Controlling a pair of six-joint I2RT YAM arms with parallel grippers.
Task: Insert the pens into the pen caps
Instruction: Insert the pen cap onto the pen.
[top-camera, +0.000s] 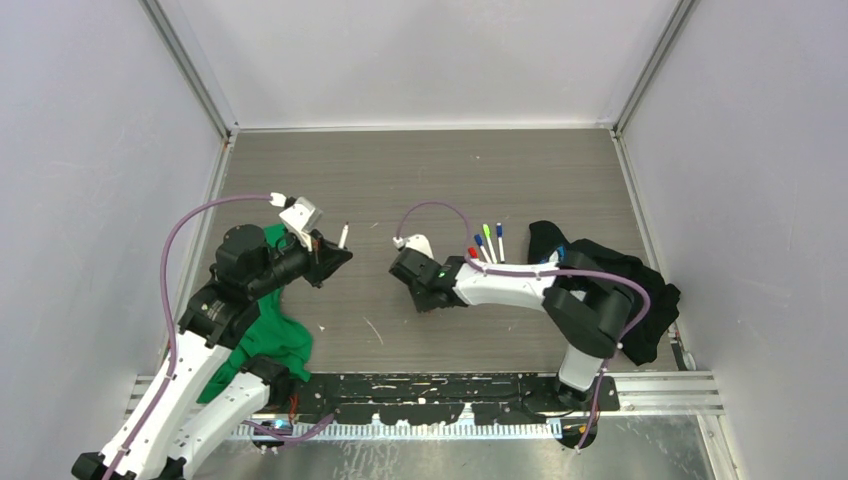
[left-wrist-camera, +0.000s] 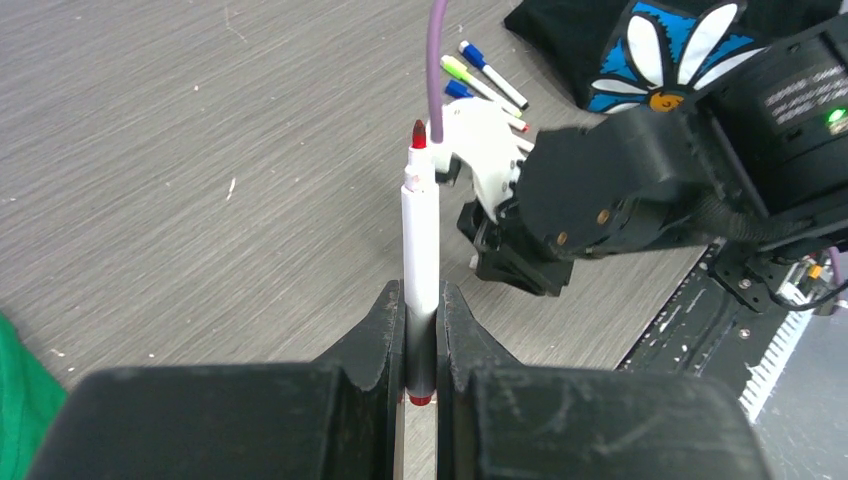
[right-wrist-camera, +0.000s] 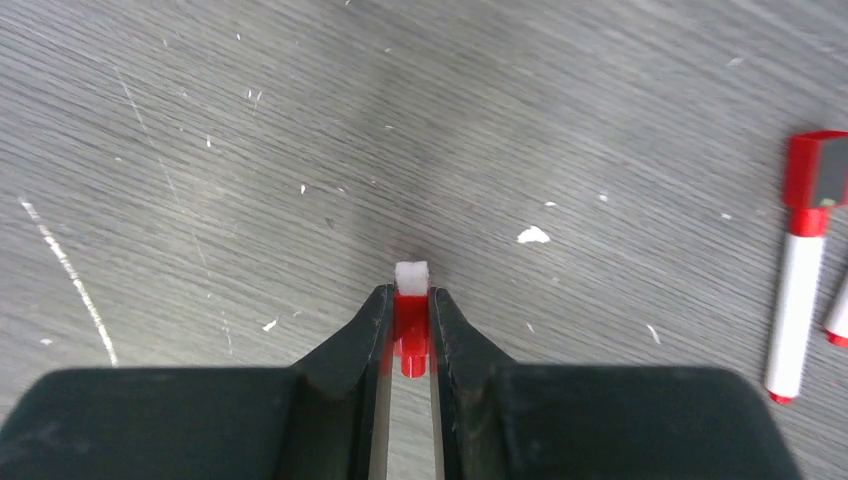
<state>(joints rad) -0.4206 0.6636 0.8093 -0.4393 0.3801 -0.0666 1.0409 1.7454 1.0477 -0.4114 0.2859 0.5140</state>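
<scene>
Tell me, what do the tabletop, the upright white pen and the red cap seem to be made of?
Tabletop: probably grey wood-look laminate, matte, going by its fine grain and white scratches.
White pen: smooth plastic, by its even, slightly shiny barrel.
Red cap: glossy plastic, it seems, with a white end.

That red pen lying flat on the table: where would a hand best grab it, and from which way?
The red pen is best taken by its white barrel, near the middle, from straight above, closing across its width. It lies flat on the table, long and slim, so only its two sides offer hold. Another pen lies close beside it, leaving little room there.
</scene>
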